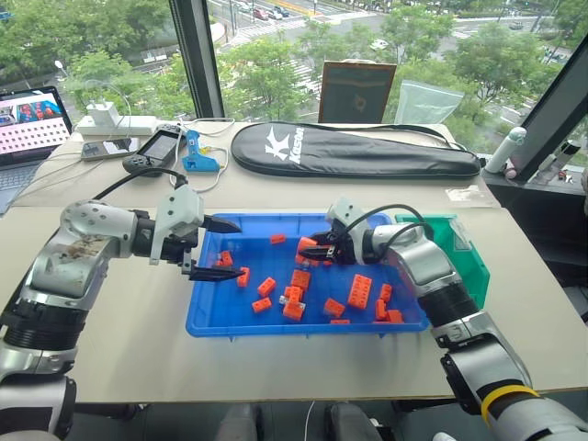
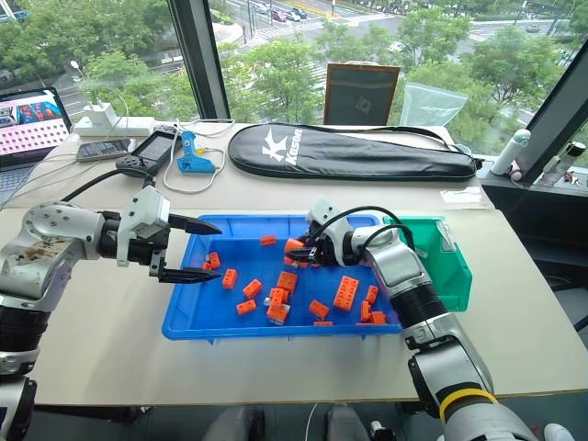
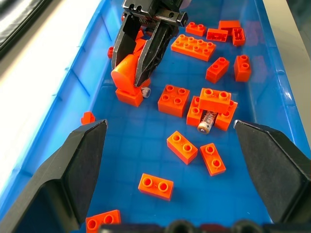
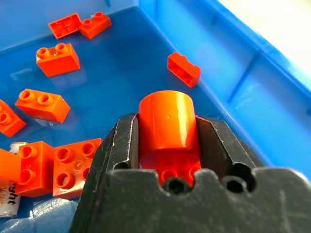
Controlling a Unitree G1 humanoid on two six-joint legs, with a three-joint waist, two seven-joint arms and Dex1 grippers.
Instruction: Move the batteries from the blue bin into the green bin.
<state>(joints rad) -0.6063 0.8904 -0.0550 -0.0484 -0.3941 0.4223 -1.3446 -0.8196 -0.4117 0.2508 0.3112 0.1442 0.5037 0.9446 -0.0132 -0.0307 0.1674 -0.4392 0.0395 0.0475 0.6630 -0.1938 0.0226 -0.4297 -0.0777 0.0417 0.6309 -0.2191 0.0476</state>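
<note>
Batteries counted: two slim silver-grey cylinders [image 3: 206,122], one under orange bricks [image 3: 173,100], one [image 3: 144,91] beside my right gripper [image 3: 138,73], both in the shallow blue plastic tray [image 1: 207,317]. That gripper pinches a rounded orange block [image 4: 167,121]; my left gripper [image 1: 223,248] gapes wide. Green bin [image 1: 464,253] adjoins the tray.

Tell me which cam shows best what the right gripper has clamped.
The right wrist view: the right gripper is shut on a rounded orange brick, which sits square between the fingers, with the blue bin below. The left wrist view shows the same grip from the front. Both eye views show just an orange spot at the fingertips.
</note>
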